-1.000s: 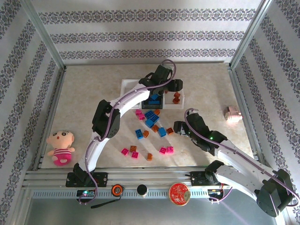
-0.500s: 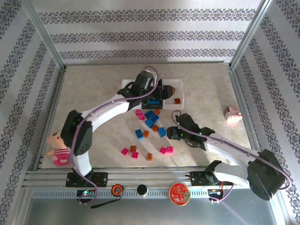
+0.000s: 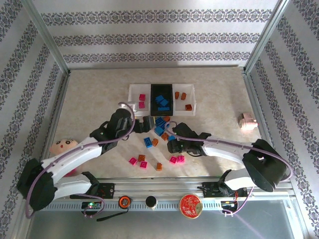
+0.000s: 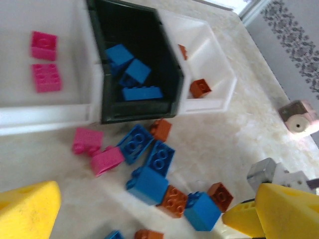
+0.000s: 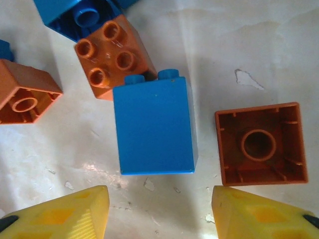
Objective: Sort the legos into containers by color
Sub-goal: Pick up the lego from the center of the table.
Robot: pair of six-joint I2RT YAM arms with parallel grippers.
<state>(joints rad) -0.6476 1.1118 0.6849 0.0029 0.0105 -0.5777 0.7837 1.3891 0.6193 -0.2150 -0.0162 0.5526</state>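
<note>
A pick was judged in hand; the right hand (image 5: 159, 214) was seen released, a blue lego (image 5: 154, 127) just ahead of it; lowering and clenching were called for next.

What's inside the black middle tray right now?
Three blue legos lie in the black tray, clustered together. No other colors show; its dark far corner is too shadowed to rule out more.

Left tray (image 3: 132, 94): at the far side of the table (image 3: 94, 99), two bricks (image 3: 142, 97) in it.
Middle tray (image 3: 155, 90): touching both outer trays, three bricks in it.
Right tray (image 3: 180, 103): three bricks in it.
Loose bricks (image 3: 159, 122): on the table, just near of the trays.
Doll (image 3: 62, 148): left edge.
Lump (image 3: 246, 121): right edge.
</note>
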